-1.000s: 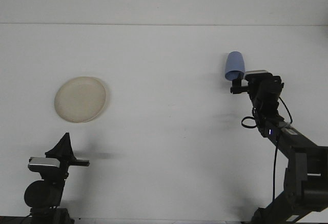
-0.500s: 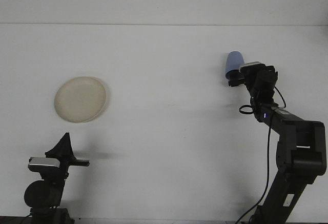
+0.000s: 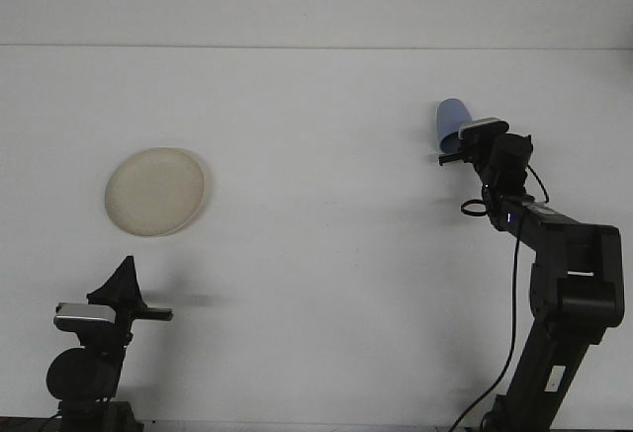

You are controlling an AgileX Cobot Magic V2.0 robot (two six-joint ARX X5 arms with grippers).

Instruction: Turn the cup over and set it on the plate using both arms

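A pale blue cup [image 3: 452,122] lies on its side at the right of the white table, mouth toward the near edge. My right gripper [image 3: 457,151] is at the cup's lower right rim, touching or very close to it, and the wrist camera block hides how it sits on the cup. A cream round plate [image 3: 155,191] lies flat at the left of the table. Well below the plate, at the near left edge, my left gripper [image 3: 124,279] points up and is shut on nothing.
The table's far edge [image 3: 316,47] meets a white wall. A wide bare stretch of table separates the plate from the cup. The right arm's links and cable [image 3: 564,284] rise from the near right corner.
The right arm has stretched forward and down, bringing the gripper closer to the cup's rim. The cup still lies on its side. The left arm and the plate have stayed still.
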